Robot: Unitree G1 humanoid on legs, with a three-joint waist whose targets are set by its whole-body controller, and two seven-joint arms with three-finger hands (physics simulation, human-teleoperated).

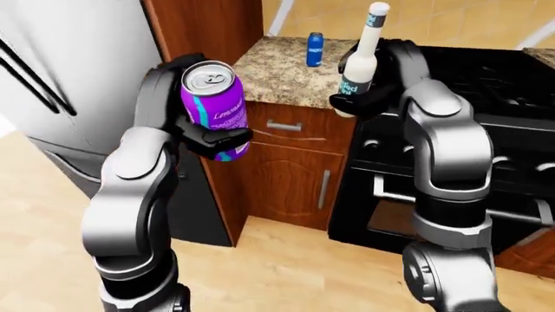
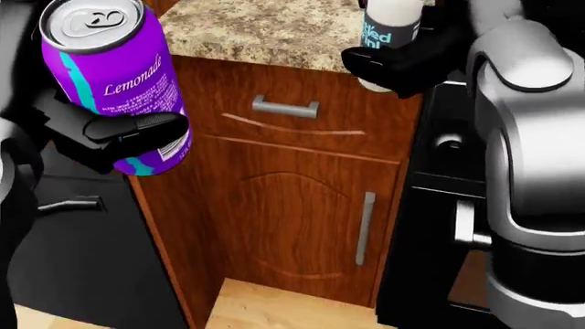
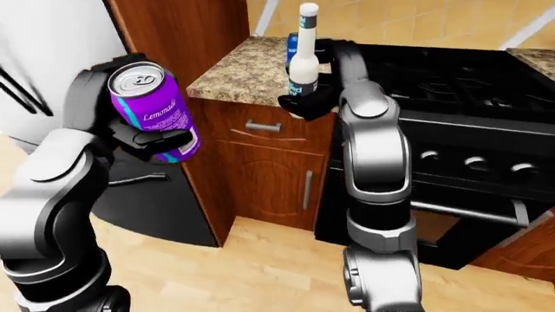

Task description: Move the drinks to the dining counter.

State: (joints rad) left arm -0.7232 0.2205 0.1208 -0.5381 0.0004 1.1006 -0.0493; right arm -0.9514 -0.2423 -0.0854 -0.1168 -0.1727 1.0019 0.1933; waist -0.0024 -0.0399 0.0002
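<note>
Nearest the cameras, the left hand (image 2: 110, 137) wraps its black fingers (image 2: 137, 127) round the lower half of a purple lemonade can (image 2: 114, 82), holding it upright and lifted clear of any surface, out to the left of the wooden cabinet (image 2: 293, 205). The can's silver top with its pull tab faces up, and a teal stripe runs down its side. A little farther off, the right hand (image 1: 369, 97) is closed on the lower body of a tall white bottle (image 1: 360, 55), which stands upright in the grip; its label is partly covered by the fingers, so the wording cannot be read in full. The bottle hangs just beyond the near edge of the speckled granite counter (image 1: 278, 71), over the seam between the cabinet and the black stove (image 1: 486, 84) at the right of the left-eye view. Below the counter, the cabinet shows a drawer with a grey bar handle (image 2: 285, 106) and a door with a vertical handle (image 2: 364, 226). A grey refrigerator (image 1: 78, 71) stands at the left of the left-eye view. Farthest away, a small blue can (image 1: 315, 49) stands alone on the granite near the tiled wall (image 1: 434, 23), well apart from both hands.
</note>
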